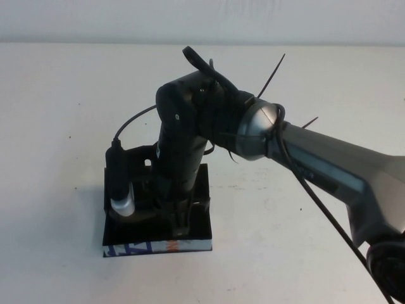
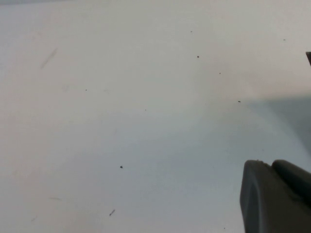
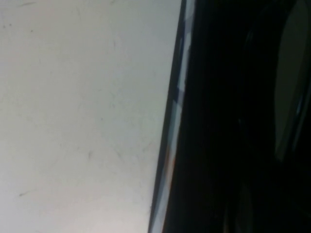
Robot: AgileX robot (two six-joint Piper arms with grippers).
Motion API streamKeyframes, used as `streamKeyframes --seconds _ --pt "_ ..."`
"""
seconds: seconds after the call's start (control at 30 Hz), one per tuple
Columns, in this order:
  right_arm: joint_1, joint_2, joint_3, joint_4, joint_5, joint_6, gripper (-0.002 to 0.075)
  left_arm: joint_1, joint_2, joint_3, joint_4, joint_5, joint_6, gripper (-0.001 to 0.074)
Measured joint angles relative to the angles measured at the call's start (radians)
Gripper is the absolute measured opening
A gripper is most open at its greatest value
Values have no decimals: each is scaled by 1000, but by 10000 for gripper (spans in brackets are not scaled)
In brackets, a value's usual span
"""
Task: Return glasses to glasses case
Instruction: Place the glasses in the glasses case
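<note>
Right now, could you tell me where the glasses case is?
High view: the glasses case lies open on the table's near left-centre, with the right claw lowered into it.

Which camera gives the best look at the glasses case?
The high view: the glasses case shows whole, with the right pincer down inside it. The right wrist view shows only its edge and dark interior. The left wrist view shows none, only the left pincer over bare table.

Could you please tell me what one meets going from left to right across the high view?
Bare table → glasses case, with the right gripper lowered into it → right arm's grey forearm. The left gripper shows only in its own wrist view.
</note>
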Motion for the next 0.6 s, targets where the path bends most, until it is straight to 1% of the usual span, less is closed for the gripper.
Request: streamKeyframes --seconds 0.6 --pt "5 39 -8 40 0 8 49 0 0 0 0 0 0 0"
